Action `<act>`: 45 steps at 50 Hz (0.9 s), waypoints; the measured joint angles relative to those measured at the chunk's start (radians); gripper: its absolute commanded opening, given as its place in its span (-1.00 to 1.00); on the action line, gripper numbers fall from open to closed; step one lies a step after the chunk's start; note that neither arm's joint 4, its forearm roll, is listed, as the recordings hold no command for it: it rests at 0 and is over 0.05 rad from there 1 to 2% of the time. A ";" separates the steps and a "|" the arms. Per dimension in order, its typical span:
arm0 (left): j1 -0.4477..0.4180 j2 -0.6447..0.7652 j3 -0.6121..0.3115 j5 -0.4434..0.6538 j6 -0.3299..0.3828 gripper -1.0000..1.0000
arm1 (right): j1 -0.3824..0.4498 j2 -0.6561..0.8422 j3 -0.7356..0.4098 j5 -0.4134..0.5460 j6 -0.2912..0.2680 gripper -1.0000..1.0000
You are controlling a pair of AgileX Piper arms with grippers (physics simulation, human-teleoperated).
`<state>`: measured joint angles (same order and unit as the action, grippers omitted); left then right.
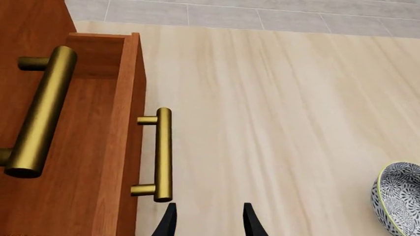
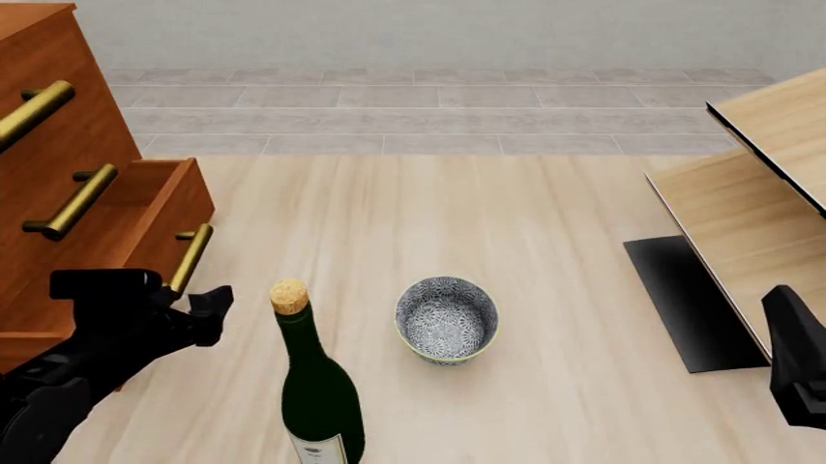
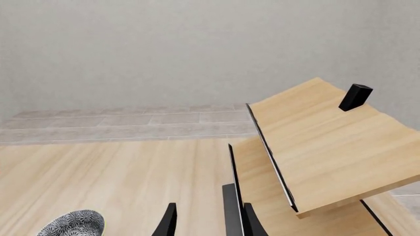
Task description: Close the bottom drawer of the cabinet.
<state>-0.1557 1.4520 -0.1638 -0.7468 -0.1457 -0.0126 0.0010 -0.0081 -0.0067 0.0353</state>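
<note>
The cabinet [image 2: 65, 145] stands at the left, reddish-brown with brass bar handles. Its bottom drawer [image 2: 155, 208] is pulled out, and the empty inside shows from above. The drawer's brass handle [image 2: 193, 256] faces the table. In the left wrist view the drawer front [image 1: 128, 123] and its handle [image 1: 163, 155] lie just ahead and to one side of my open, empty left gripper [image 1: 210, 219]. In the front view the left gripper [image 2: 217, 309] is close in front of that handle, not touching it. My right gripper [image 3: 210, 219] is open and empty, far off at the right by pale furniture.
A green corked bottle [image 2: 316, 387] stands close right of the left gripper. A patterned bowl [image 2: 446, 319] sits mid-table and shows in the left wrist view [image 1: 397, 196]. Pale wood panelled furniture [image 2: 761, 164] with a dark base is at the right. The middle drawer's handle [image 2: 75, 203] juts out above the open drawer.
</note>
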 measured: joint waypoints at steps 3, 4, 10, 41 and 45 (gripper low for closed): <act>0.009 0.004 0.000 -0.003 0.006 1.00 | 0.000 0.000 -0.001 0.001 0.000 1.00; 0.012 0.005 0.000 -0.004 0.008 1.00 | 0.000 0.000 -0.002 0.001 0.000 1.00; 0.029 0.012 -0.001 -0.008 0.019 1.00 | 0.000 0.000 -0.001 0.000 0.001 1.00; 0.115 0.051 -0.004 -0.038 0.103 1.00 | 0.002 0.000 0.002 -0.002 0.000 1.00; 0.130 0.058 -0.005 -0.044 0.116 1.00 | 0.003 0.000 0.003 -0.002 -0.001 1.00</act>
<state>-0.0255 1.5095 -0.1684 -0.7904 -0.0299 -0.0097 0.0012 -0.0054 -0.0089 0.0347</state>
